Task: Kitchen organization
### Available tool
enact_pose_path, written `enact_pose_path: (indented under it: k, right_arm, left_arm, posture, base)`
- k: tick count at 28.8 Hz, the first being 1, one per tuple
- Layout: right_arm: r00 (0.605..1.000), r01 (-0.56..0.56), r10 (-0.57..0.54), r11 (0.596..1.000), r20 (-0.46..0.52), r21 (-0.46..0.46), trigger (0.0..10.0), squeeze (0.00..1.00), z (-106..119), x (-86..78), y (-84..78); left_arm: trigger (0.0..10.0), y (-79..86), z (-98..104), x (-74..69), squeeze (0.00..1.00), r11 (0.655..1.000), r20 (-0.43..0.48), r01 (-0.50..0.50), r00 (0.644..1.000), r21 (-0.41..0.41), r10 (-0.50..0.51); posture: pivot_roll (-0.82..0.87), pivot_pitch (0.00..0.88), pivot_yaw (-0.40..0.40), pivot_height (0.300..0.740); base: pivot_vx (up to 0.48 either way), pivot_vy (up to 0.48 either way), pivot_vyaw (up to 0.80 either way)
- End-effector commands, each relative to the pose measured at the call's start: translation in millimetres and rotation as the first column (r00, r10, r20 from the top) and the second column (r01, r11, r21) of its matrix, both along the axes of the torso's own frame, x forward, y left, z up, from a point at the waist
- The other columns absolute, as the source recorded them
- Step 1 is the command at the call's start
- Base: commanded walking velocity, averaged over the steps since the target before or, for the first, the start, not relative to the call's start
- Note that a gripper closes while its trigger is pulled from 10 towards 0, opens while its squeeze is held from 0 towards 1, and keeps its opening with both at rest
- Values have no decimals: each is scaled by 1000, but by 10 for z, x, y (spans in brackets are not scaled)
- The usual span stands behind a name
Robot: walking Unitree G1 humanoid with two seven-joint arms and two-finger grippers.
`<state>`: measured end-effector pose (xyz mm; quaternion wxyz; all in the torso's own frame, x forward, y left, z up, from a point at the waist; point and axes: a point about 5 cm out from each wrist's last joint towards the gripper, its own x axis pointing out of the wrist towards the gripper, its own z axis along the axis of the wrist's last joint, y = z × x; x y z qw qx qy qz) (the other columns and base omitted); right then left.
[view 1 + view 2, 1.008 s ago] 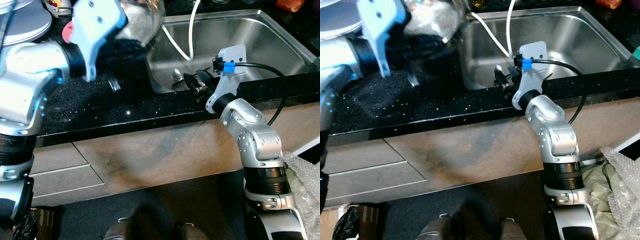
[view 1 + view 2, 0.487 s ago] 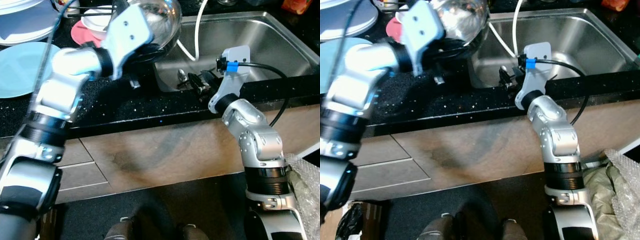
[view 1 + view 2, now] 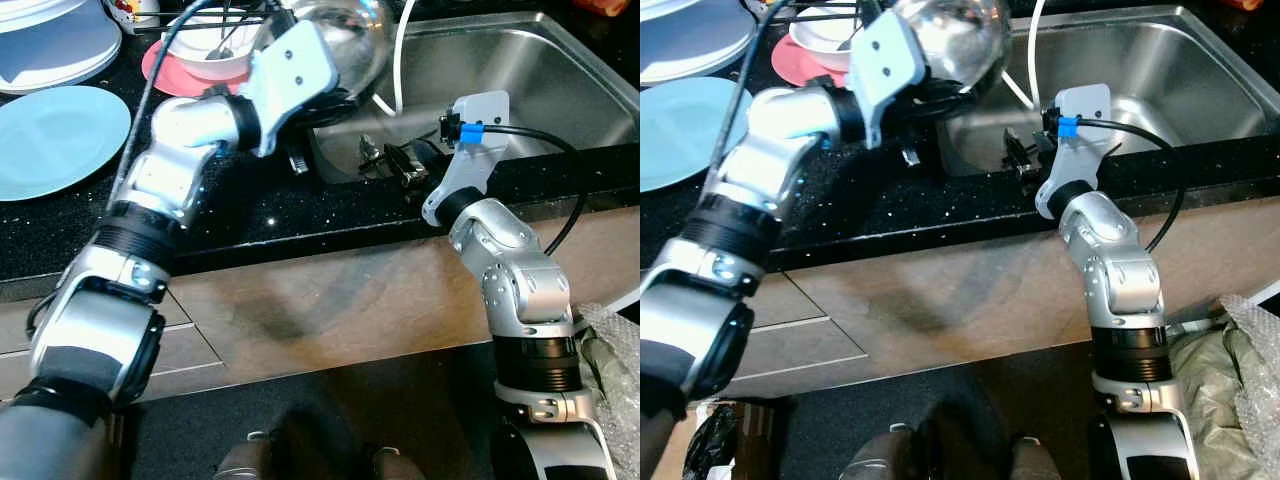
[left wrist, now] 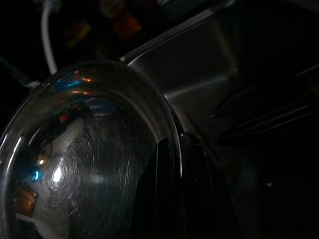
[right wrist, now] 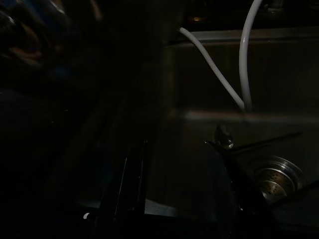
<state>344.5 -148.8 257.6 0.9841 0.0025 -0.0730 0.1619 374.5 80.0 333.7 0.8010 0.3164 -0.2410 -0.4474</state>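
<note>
the left pincer (image 3: 335,95) is clamped on the rim of a shiny metal bowl (image 3: 345,40) and holds it up over the left edge of the sink (image 3: 560,80). in the left wrist view the black fingers (image 4: 169,194) pinch the thin rim of the round bowl, which is smooth and mirror-bright, with little lights shining in it.

the right pincer (image 3: 385,165) sits at the front edge of the sink, pointing in over the basin. its two black fingers (image 5: 132,184) stand apart with nothing between them. just past them a small metal spoon-like thing (image 5: 223,137) lies in the basin, and a round drain strainer (image 5: 276,180) sits on the bottom. one bent white hose hangs down into the sink from the back.

the surface (image 3: 240,210) is black stone with tiny sparkles. on its left side a flat light blue plate (image 3: 55,135) lies alone. behind it a stack of pale plates (image 3: 50,30) stands. near the bowl a pink saucer (image 3: 165,70) carries a small white bowl (image 3: 215,50) with a dark handle sticking out. under the surface the cabinet front (image 3: 330,300) is brown and smooth. crinkly bubble wrap (image 3: 1250,350) lies low at the right.
</note>
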Motion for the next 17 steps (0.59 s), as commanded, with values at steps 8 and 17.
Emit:
enact_pose_path:
  k: [8, 17]
  right_arm:
    - [1000, 22, -22, 1000, -17, 5, 10000, 0, -59, -14, -38]
    - [999, 31, -31, 1000, -24, -1, 10000, 0, -72, -27, -64]
  left_arm:
    - [0, -185, -10, 40, 0, 995, 19, 68, 997, 68, -69]
    - [0, -270, -108, 87, 0, 990, 1, 80, 997, 112, -80]
  posture:
    - [85, 222, 70, 740]
    - [79, 222, 73, 740]
  base:
    - [0, 0, 0]
    - [0, 0, 0]
